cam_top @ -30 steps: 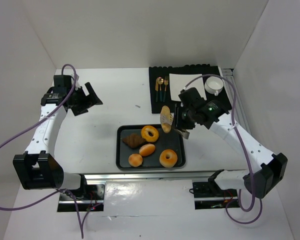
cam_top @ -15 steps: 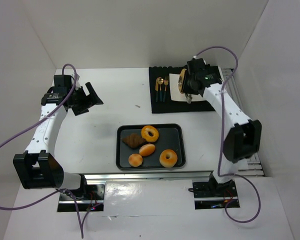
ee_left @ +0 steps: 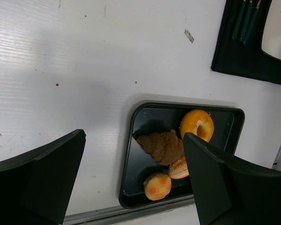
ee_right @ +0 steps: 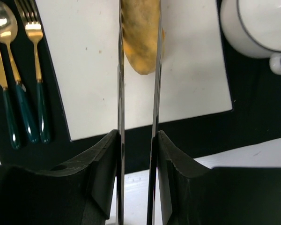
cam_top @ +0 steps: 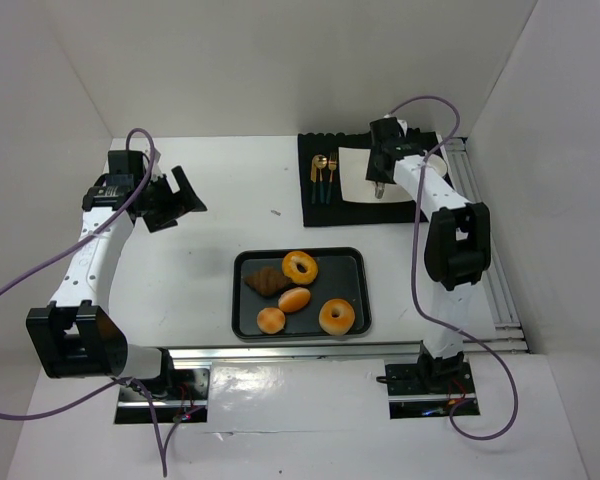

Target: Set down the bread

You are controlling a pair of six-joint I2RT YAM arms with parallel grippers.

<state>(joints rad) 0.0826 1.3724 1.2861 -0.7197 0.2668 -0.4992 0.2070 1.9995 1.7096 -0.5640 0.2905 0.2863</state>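
My right gripper [cam_top: 378,182] is at the back right, over the white square plate [cam_top: 356,175] on the black mat [cam_top: 325,195]. In the right wrist view its two long thin metal fingers [ee_right: 121,70] are closed on a golden piece of bread [ee_right: 140,33], held on edge over the plate [ee_right: 93,70]. I cannot tell whether the bread touches the plate. My left gripper [cam_top: 176,196] is open and empty above the bare table at the left; its view looks down at the black tray [ee_left: 131,178].
The black tray [cam_top: 245,320] at the front middle holds a bagel [cam_top: 300,267], a doughnut [cam_top: 337,316], a brown pastry [cam_top: 267,281] and two rolls. A white cup [ee_right: 257,26] stands right of the plate; gold cutlery [ee_right: 18,70] lies to its left.
My right arm has swung from above the tray's back edge to the back right, carrying the bread to over the white plate. The left arm has not moved.
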